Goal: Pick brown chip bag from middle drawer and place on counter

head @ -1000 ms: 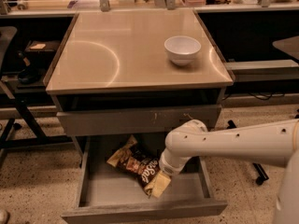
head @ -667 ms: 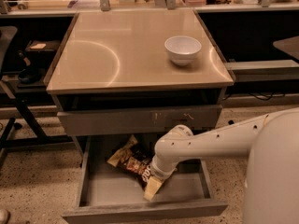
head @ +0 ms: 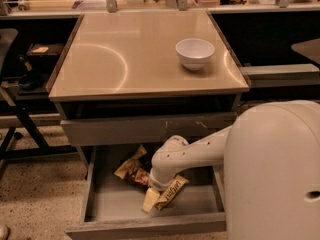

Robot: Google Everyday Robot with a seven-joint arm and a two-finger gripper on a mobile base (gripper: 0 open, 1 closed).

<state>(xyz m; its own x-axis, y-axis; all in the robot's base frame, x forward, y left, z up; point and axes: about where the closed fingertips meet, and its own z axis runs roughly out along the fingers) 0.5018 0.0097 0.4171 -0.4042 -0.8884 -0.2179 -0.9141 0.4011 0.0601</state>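
Gripper (head: 152, 186) at crinkly brown chip bag (head: 172, 190) in shallow grey middle drawer (head: 112, 205) — grip state unclear.

white bowl (head: 194, 53): sitting upright on surface (head: 125, 59), right-front part
scratched drawer front (head: 125, 130): sitting shut, just under surface
bench (head: 50, 6): running along back, carrying clutter
gripper (head: 152, 188): hanging low, below scratched drawer front

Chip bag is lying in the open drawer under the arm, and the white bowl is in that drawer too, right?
No. The camera view shows the bowl on the counter, not in the drawer. The chip bag does lie in the open drawer under the arm, where the gripper reaches down to it.
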